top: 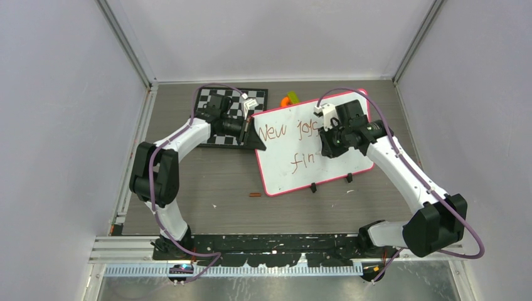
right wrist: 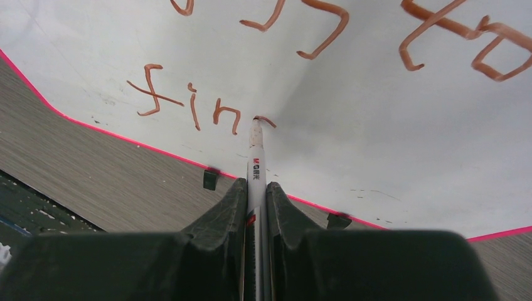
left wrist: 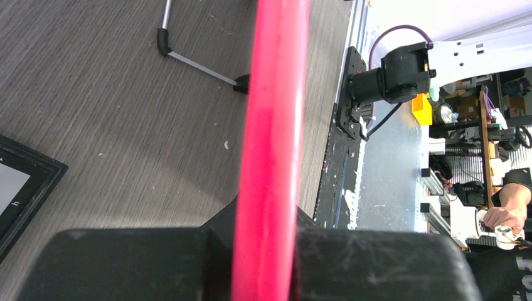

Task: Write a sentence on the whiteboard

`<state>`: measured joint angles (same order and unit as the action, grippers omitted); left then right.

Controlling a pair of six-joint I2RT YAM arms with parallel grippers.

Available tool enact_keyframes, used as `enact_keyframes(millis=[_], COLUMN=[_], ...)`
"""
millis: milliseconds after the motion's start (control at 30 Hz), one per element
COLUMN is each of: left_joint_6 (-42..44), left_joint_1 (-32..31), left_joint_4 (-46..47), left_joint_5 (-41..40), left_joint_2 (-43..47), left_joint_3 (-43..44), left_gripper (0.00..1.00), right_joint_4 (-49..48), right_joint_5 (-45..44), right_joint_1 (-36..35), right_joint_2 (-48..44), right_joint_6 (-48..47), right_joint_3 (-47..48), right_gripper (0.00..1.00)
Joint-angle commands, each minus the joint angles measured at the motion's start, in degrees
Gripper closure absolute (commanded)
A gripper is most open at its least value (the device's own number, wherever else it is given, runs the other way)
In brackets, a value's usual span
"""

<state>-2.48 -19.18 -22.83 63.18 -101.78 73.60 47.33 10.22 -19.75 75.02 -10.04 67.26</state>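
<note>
The whiteboard (top: 282, 170) lies tilted on the table, its red-pink rim (left wrist: 273, 125) clamped at the left edge by my left gripper (top: 256, 139), which is shut on it (left wrist: 266, 251). The sentence (top: 279, 131) reads "New joys" on the upper line and "fin" (right wrist: 188, 103) on the lower line, in reddish-brown strokes. My right gripper (top: 330, 142) hovers over the board's middle, shut on a white marker (right wrist: 256, 166). The marker's tip touches the board just right of "fin", where a short new stroke begins. The right arm hides the end of the upper line in the top view.
A black-and-white checkerboard (top: 210, 98) lies under the left arm at the back left. An orange and green object (top: 290, 99) sits behind the board. A small brown stick (top: 254, 195) lies on the table near the board's front corner. Two black clips (top: 313, 187) mark the board's near edge.
</note>
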Motion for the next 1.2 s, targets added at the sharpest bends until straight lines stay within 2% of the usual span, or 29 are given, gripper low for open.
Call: enact_keyframes(millis=[0,300,967,1167], left_joint_6=[-0.07,-0.18,-0.17,-0.16], left_joint_1=[0.21,0.20,0.20,0.28], left_joint_4=[-0.64,-0.84,-0.95,-0.93], left_joint_5=[-6.22,-6.32,-6.23,-6.14], left_joint_2=[-0.54,-0.52,-0.68,-0.99], left_joint_3=[1.58,1.76,2.36,2.53], left_gripper=[1.00,1.00,1.00,1.00], right_joint_4=[-1.44,-0.79,-3.12,-2.65], right_joint_5=[0.15,-1.49,-3.12,-2.18], right_joint_1=[-0.13,-0.06,3.38,3.46], right_joint_2=[-0.84,-1.72,2.61,2.81], right_joint_6=[-1.21,-2.08,-0.42,-0.74], right_joint_3=[-1.60,-3.44,7.30,6.87], right_gripper=[1.00,1.00,1.00,1.00])
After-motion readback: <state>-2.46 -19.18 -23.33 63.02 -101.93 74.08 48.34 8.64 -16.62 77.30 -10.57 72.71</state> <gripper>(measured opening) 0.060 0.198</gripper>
